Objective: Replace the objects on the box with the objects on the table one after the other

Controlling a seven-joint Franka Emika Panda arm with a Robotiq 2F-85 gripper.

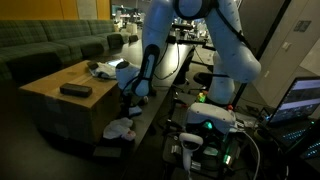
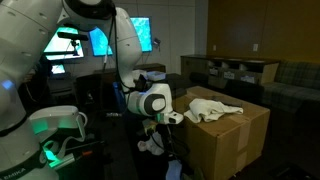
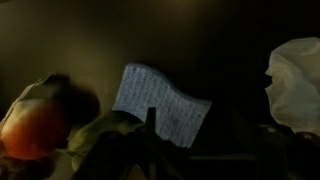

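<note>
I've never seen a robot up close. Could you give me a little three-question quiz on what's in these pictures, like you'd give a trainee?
1. True or false: a white cloth lies on top of the cardboard box.
2. Where is the end effector? A) over the middle of the box top. B) beside the box, below its top edge. C) raised high above the arm.
3. In the wrist view, what colour is the round thing at the left?

Key: 1 true; 2 B; 3 orange.
</note>
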